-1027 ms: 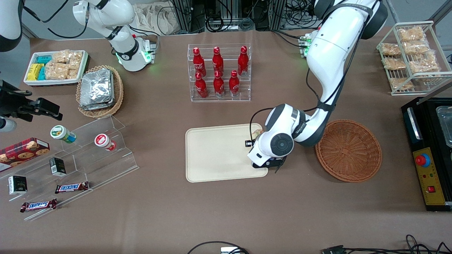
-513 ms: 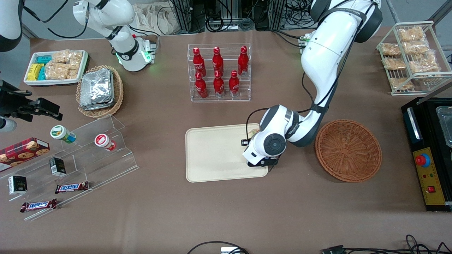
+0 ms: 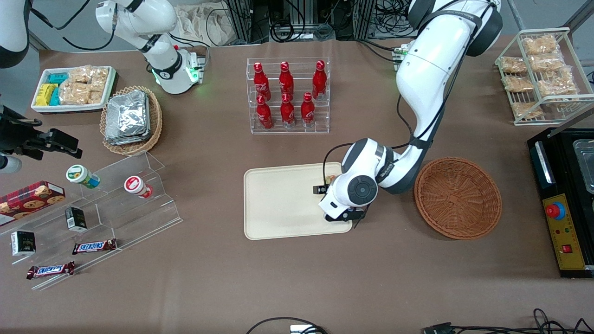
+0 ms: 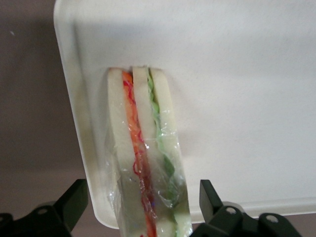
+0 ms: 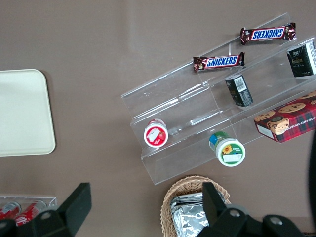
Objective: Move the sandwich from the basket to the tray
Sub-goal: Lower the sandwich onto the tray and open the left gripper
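The sandwich (image 4: 143, 148), a plastic-wrapped wedge with red, orange and green filling, rests on edge on the cream tray (image 4: 237, 98), close to the tray's rim. My left gripper (image 4: 143, 190) is open, one black finger on each side of the sandwich with a gap to the wrap. In the front view the gripper (image 3: 331, 184) hangs over the tray (image 3: 278, 204) at its end nearest the basket, and the wrist hides most of the sandwich (image 3: 330, 178). The orange-brown wicker basket (image 3: 458, 197) lies beside the tray toward the working arm's end, with nothing in it.
A clear rack of red bottles (image 3: 287, 95) stands farther from the front camera than the tray. A black control box (image 3: 564, 199) sits next to the basket. Clear stepped shelves (image 3: 106, 204) with snacks and a foil-packet basket (image 3: 131, 119) lie toward the parked arm's end.
The arm moved a little farther over the tray, away from the basket, then stopped. The visible black finger has shifted outward from the sandwich.
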You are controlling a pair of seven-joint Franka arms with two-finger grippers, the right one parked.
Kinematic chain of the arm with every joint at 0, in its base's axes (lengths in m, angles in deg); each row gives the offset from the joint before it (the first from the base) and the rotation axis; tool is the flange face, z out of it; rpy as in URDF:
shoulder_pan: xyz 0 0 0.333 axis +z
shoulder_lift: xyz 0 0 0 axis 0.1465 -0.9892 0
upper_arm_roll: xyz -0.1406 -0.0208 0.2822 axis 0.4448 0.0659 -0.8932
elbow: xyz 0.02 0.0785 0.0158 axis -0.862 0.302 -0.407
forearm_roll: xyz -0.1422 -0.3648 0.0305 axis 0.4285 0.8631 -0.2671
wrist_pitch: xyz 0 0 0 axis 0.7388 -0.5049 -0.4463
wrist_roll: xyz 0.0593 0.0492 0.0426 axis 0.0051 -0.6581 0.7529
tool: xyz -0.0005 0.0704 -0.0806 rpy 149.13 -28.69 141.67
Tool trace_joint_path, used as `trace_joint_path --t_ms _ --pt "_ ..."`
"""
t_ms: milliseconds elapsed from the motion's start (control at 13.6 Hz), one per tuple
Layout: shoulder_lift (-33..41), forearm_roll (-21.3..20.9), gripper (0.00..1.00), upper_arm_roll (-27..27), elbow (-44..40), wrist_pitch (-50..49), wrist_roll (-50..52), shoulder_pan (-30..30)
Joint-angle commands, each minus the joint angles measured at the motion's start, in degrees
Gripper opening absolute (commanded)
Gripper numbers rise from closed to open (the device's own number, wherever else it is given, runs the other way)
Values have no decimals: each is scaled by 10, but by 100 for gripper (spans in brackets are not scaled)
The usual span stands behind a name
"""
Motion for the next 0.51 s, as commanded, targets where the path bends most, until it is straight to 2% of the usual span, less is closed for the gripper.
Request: trace_joint_path --t_ms 0,147,293,440 --pt "42 -9 100 -9 -11 -9 5 0" --pt "85 -27 99 -19 -7 -25 3 11" --pt "131 -44 99 -24 -10 -85 -2 35" --pt "180 -44 99 -23 -9 -151 -25 77"
